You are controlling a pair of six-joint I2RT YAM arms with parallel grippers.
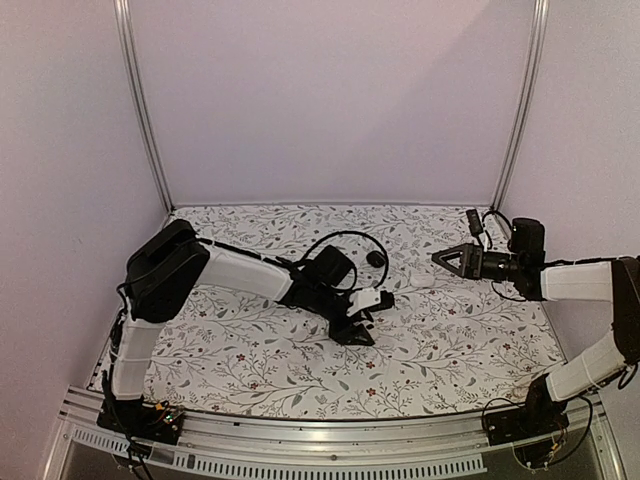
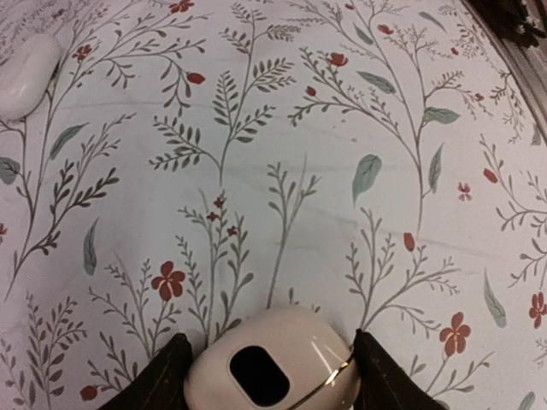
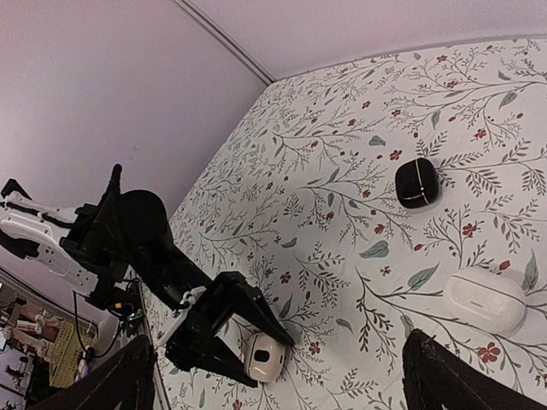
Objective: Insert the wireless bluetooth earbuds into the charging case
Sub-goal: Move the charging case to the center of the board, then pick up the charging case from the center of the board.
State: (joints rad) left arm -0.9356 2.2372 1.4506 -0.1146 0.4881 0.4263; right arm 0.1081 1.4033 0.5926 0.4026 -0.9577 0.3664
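No earbuds show in any view. A small white charging case [image 2: 272, 367] with a dark oval patch lies on the floral cloth. My left gripper [image 1: 357, 328] is shut on it, one finger touching each side; it also shows in the right wrist view [image 3: 264, 357]. A black case [image 3: 417, 182] lies closed further back, also visible in the top view [image 1: 376, 258]. A larger white case [image 3: 484, 301] lies closed near it, and also in the left wrist view [image 2: 26, 73]. My right gripper [image 1: 447, 258] hovers open and empty above the cloth at the right, its fingers [image 3: 453, 376] wide apart.
The floral cloth [image 1: 450, 340] covers the whole table. Pale walls and two metal posts [image 1: 140, 100] enclose the back and sides. A black cable [image 1: 345, 238] loops over the left wrist. An aluminium rail [image 1: 330, 445] runs along the near edge.
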